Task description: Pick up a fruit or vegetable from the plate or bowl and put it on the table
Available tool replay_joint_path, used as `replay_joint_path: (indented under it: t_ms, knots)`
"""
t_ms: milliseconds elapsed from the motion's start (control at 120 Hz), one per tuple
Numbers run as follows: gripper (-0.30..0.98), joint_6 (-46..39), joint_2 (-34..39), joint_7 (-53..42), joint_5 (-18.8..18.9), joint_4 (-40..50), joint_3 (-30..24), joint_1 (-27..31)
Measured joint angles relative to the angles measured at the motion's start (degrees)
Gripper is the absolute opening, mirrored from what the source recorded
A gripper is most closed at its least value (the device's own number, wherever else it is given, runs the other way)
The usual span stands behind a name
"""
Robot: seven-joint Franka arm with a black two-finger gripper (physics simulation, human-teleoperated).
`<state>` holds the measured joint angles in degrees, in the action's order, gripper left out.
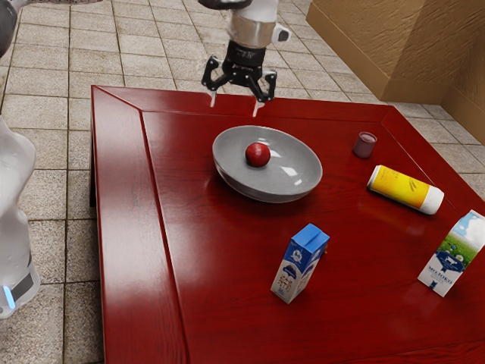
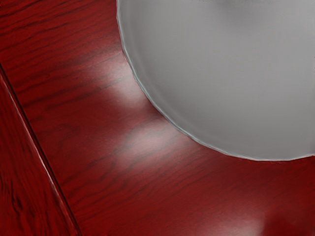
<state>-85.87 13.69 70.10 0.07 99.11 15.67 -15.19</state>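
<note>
the tool (image 1: 234, 109) hangs open, clear of the bowl (image 1: 284, 183); closing off-centre on the round red fruit (image 1: 258, 155) could send it rolling aside.

Green-and-white carton (image 1: 453, 258): blue capitals, apparently "MOLOKO" | blue-topped carton (image 1: 298, 264): print illegible | yellow container (image 1: 402, 188): print illegible

Seemingly a home dining spot — pale floor tiles (image 1: 53, 45), rough tan wall (image 1: 371, 45), glossy red table (image 1: 227, 303), carton (image 1: 455, 254)
</note>
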Motion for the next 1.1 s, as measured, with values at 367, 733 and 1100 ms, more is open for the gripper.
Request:
replay_joint_path:
  t_ms: [367, 733, 1100]
  knots:
    - [0.69, -3.2, -3.5, 30.5, -0.2, 0.5, -2.6, 2.2]
    - [0.69, -6.4, -23.8, 39.6, -2.7, -9.9, -2.5, 12.9]
    - [0.69, -12.0, -24.3, 39.8, -3.9, -7.0, -2.5, 18.1]
